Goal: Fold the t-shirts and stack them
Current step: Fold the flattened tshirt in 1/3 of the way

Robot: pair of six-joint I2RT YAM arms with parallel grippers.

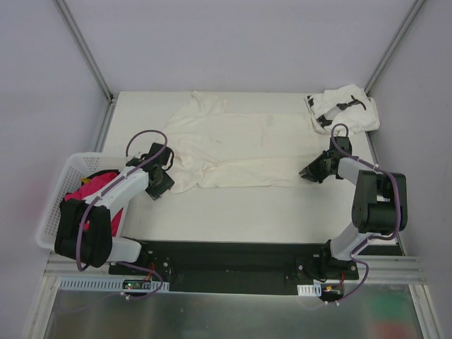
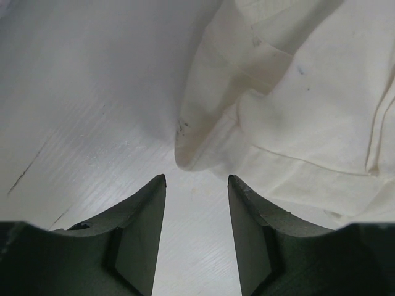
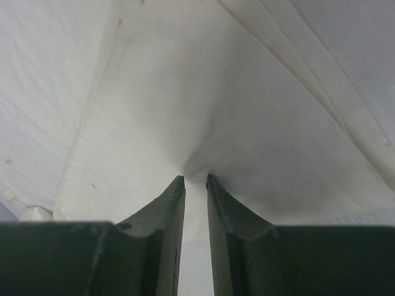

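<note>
Where the left gripper [image 2: 196, 178] gapes, the cream shirt [image 2: 296, 123] lies just ahead.

Your tabletop [image 1: 247, 212] is a white, matte surface. In the left wrist view you can see fine grain lines and a few short dark scuffs on it. Two garments lie directly on it. The cream-white t-shirt [image 1: 233, 148] is spread across the middle from left to right, its near edge fairly straight and its left end bunched into soft, rounded folds. The printed white t-shirt [image 1: 344, 109] sits folded in a compact bundle at the far right corner, just beside the cream one's right end. You cannot tell whether the two touch.
</note>
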